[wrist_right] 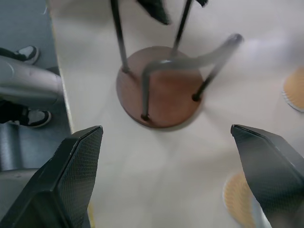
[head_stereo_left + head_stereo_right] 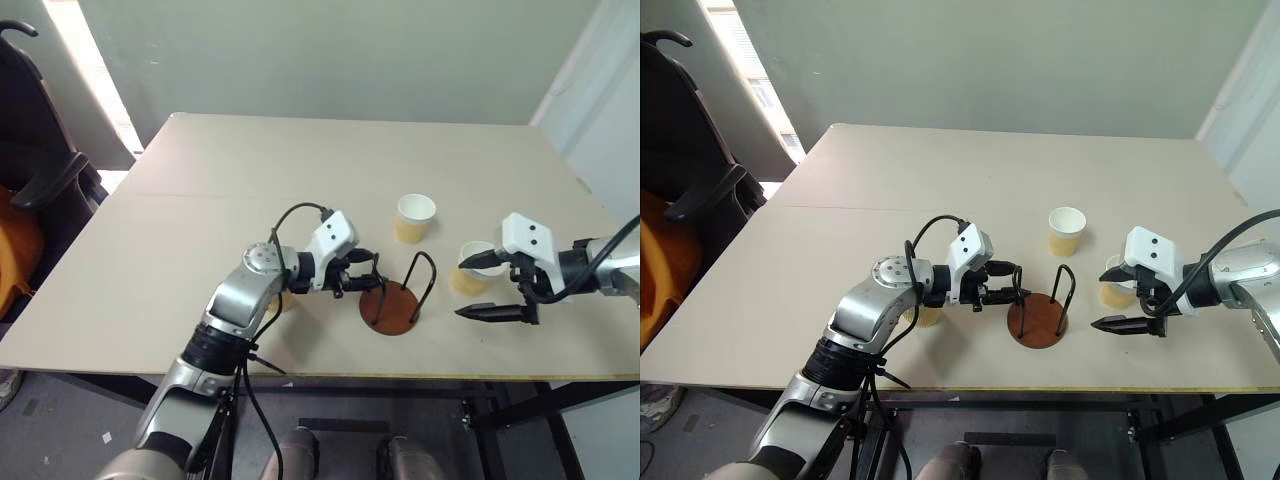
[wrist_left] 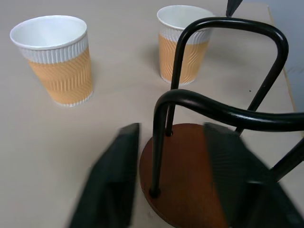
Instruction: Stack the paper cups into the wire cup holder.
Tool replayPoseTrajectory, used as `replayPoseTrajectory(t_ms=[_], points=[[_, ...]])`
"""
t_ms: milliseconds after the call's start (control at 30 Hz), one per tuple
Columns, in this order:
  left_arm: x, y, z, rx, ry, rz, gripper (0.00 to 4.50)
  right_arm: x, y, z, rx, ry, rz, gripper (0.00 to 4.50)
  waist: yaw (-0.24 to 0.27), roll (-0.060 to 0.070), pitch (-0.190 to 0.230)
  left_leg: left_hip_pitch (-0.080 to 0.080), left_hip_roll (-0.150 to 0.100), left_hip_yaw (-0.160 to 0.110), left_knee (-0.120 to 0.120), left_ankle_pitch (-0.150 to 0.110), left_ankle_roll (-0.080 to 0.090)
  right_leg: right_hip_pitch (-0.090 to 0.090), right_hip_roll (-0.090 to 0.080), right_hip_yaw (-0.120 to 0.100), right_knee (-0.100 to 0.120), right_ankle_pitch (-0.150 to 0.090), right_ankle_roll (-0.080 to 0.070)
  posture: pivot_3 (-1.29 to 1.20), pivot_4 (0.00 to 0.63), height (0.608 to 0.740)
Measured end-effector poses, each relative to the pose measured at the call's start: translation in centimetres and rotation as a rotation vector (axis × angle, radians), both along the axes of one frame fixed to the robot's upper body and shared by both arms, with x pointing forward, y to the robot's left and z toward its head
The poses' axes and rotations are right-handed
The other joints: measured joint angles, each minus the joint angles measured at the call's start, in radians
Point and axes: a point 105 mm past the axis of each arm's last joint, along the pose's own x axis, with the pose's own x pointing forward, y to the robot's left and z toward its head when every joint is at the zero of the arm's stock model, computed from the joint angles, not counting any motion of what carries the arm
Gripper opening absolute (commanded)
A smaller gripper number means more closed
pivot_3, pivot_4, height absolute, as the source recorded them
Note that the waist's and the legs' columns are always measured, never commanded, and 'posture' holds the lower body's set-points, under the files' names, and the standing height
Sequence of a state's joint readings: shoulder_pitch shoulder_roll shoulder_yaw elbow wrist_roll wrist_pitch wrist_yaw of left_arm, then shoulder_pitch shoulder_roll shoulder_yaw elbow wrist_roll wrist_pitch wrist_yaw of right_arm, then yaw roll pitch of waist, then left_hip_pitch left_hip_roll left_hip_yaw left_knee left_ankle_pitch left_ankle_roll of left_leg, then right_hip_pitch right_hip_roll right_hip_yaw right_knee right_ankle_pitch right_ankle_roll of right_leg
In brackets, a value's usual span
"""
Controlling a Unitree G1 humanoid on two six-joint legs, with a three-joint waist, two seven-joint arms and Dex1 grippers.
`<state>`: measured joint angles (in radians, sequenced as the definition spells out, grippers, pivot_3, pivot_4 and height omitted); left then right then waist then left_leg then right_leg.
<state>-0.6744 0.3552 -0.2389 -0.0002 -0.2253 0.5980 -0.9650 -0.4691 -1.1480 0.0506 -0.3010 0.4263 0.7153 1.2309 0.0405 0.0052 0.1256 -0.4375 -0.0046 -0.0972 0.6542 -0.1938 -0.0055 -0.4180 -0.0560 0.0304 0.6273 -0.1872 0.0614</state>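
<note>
Nearest the table's [image 2: 120, 330] front edge, the wire cup holder [image 2: 391, 307] sits upright w/ its reddish-brown disc base flat on the tabletop and two black wire loops rising from it; no cup inside. The left gripper [image 2: 366, 272] reaches in from the robot's left, roughly level, fingertips at the holder's near loop. In the left wrist view its two black fingers [image 3: 114, 185] stand apart, one on either side of a loop's leg, nothing clamped betw. them; can't tell if either finger touches the wire. On the holder's other side, the right gripper [image 2: 483, 289] hangs above the table near the front edge, angled down toward the holder, jaws spread wide and empty; right wrist view shows both fingers [image 1: 71, 180] far apart w/ the holder's base betw. and beyond them. One paper cup [image 2: 472, 268] stands upright just beside the right gripper, partly hidden behind its upper finger, rim up. A 2nd cup [image 2: 929, 316] is mostly hidden behind the left forearm, only a bit of tan wall showing. Farther back, a 3rd cup [image 2: 415, 218] stands upright in the open, beyond the holder and slightly to its right, apart from everything else. Beyond the table's left edge, a dark chair [image 2: 40, 180].
</note>
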Motion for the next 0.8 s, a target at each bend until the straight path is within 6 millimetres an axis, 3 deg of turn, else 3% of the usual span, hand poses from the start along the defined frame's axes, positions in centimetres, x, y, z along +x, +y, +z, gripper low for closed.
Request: replayPoseTrajectory(t_ms=[100, 300, 500, 600, 700, 800], points=[[-0.5, 0.5, 1.1, -0.026, -0.009, -0.024, 4.49, 0.9, -1.1, 0.6, -0.026, -0.029, -0.03, 4.5, 0.0, 0.0, 0.0, 0.0, 0.0, 0.0, -0.001, 0.0, 0.0, 0.0, 0.0, 0.0, 0.0, 0.0, 0.0, 0.0, 0.15, 0.74], [-1.3, 3.7, 3.5, 0.046, -0.124, -0.072, 4.49, 2.8, -3.0, 0.6, -0.063, -0.046, -0.083, 4.5, -0.002, 0.0, 0.0, 0.002, 0.001, 0.0, -0.004, -0.001, 0.0, -0.001, 0.0, 0.0, 0.0, -0.001, -0.002, 0.0, 0.15, 0.74], [-3.6, 7.6, 6.2, 0.135, -0.174, -0.144, 4.49, 4.2, -2.9, -1.9, -0.084, 0.009, -0.065, 4.5, -0.01, 0.001, 0.0, 0.002, 0.002, 0.0, -0.007, -0.002, -0.001, -0.004, 0.001, 0.0, 0.001, -0.002, -0.004, 0.0, 0.15, 0.74], [-4.4, 8.3, 7.6, 0.126, -0.187, -0.15, 4.49, 4.6, -2.8, -2.8, -0.092, 0.031, -0.058, 4.5, -0.007, 0.001, 0.0, 0.001, 0.002, -0.001, -0.007, -0.003, -0.002, -0.004, 0.0, -0.001, 0.001, -0.003, -0.006, 0.0, 0.15, 0.74], [-5.3, 8.3, 8.3, 0.113, -0.178, -0.176, 4.5, 4.9, -2.9, -3.3, -0.118, 0.033, -0.052, 3.88, -0.008, 0.001, 0.0, 0.001, 0.002, -0.001, -0.007, -0.005, -0.003, -0.004, 0.0, -0.001, 0.001, -0.003, -0.006, 0.0, 0.15, 0.74], [-6.7, 8.4, 6.9, 0.143, -0.132, -0.201, 4.5, 5.4, -3.0, -3.7, -0.132, 0.027, -0.058, 2.82, -0.015, 0.002, 0.0, 0.002, 0.002, -0.001, -0.007, -0.008, -0.004, -0.004, 0.0, -0.001, 0.002, -0.005, -0.008, 0.0, 0.15, 0.74]])
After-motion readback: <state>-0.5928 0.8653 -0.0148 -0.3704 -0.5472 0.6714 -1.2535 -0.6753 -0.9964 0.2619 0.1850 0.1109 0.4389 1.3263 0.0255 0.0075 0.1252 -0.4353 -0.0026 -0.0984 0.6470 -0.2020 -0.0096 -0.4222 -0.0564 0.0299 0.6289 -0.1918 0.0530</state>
